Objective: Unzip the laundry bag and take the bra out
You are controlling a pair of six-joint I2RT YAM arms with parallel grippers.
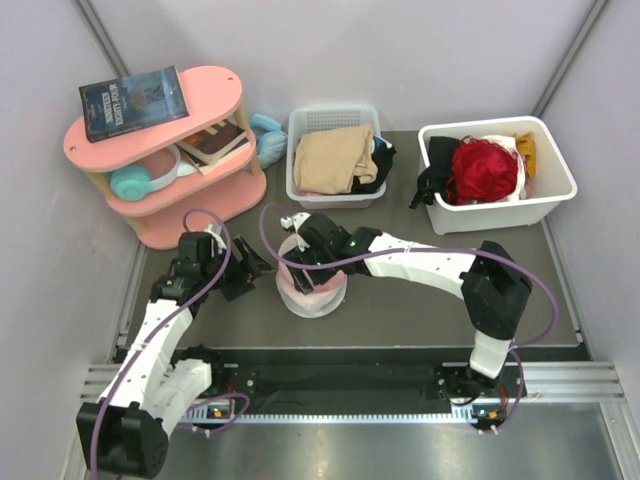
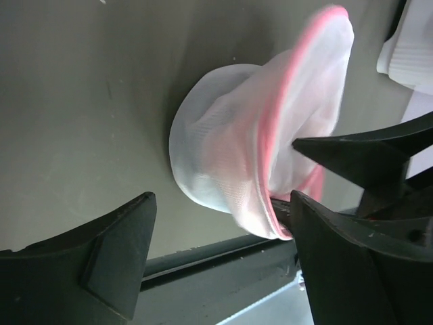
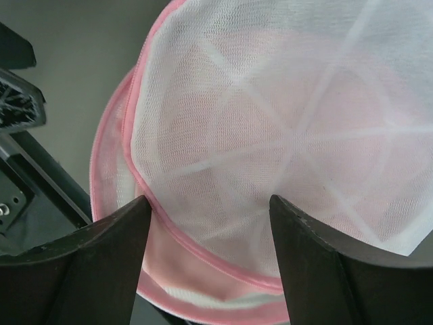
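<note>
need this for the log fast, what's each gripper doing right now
left gripper: open, holding nothing, laundry bag just ahead of its fingers
right gripper: open, fingers spread over the laundry bag's mesh top, no grip visible

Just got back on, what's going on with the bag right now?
Both arms are at the white mesh laundry bag mid-table. The right pincer hangs open over its pink-trimmed top; the left pincer, also open, sits beside its left side. No bra shows, and whether the bag is unzipped is unclear.

Laundry bag by rt finger of spread left end effector.
</note>
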